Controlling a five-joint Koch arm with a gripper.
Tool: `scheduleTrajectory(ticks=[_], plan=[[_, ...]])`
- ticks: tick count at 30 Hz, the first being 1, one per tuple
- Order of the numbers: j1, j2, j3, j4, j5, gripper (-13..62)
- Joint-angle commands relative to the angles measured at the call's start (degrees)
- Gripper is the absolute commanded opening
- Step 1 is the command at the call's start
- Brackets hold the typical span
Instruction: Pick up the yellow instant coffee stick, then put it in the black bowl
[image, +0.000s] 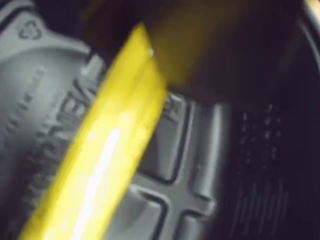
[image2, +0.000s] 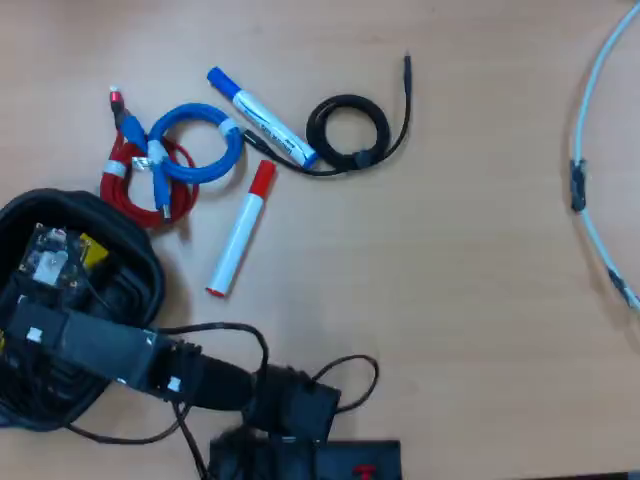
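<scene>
In the overhead view the bowl (image2: 140, 262) sat at the left edge with the arm (image2: 110, 350) reaching over it and the coffee stick (image2: 93, 252) inside. Two coiled cables (image2: 170, 165) lay behind it, two markers (image2: 240, 235) and another cable (image2: 350, 130) to the right.

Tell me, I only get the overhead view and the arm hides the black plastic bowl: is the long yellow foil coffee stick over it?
Observer: Yes. In the wrist view the long yellow foil coffee stick slants in front of the ridged bottom of the black plastic bowl.
Operator: Held or lying loose?
Observer: Cannot tell; its upper end runs under a dark blur at the top of that view.
Operator: Anything else in there?
Observer: Only raised lettering and a recycling mark moulded in the bottom show.
</scene>
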Motion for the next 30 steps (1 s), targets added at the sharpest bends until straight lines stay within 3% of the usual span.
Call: scheduleTrajectory(ticks=[1,13,30], plan=[[-0.44,0.26,-4.57,-6.24,0.26,-6.0],[-0.35,-0.53,-4.75,-5.01,-1.32,-3.6],[-0.88,-0.35,-5.19,2.72,-4.22,33.0]])
